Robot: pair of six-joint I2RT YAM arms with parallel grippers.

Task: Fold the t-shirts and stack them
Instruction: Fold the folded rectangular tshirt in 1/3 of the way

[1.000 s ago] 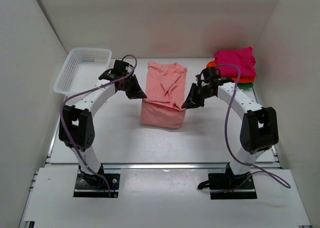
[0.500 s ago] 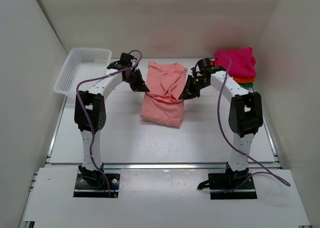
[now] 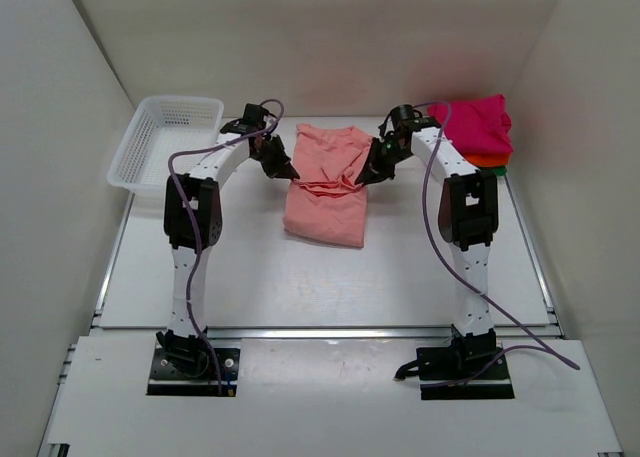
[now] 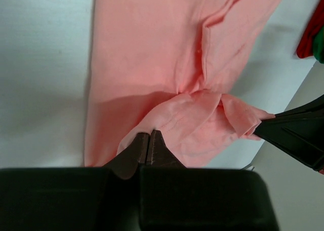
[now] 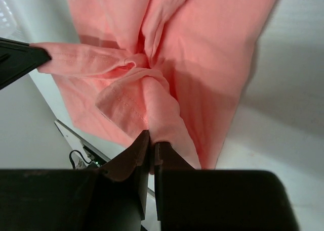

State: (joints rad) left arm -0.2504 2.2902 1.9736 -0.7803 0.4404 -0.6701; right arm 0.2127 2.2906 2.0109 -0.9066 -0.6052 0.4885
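Observation:
A salmon-pink t-shirt (image 3: 327,182) lies in the middle of the table, its near edge lifted and carried over its far part. My left gripper (image 3: 292,175) is shut on the lifted edge's left corner; the left wrist view shows the cloth (image 4: 152,54) pinched at the jaw tips (image 4: 148,134). My right gripper (image 3: 361,180) is shut on the right corner; the right wrist view shows bunched cloth (image 5: 152,97) at its jaws (image 5: 152,140). A stack of folded t-shirts, magenta on top (image 3: 478,125), with orange and green edges below, sits at the back right.
A white mesh basket (image 3: 165,142) stands at the back left. White walls close in the table on the left, back and right. The right arm's forearm (image 3: 440,155) lies close beside the folded stack.
Both grippers have carried the shirt's near edge away from me, from about mid-shirt toward its far part, and moved closer together. The hanging fold has become shorter.

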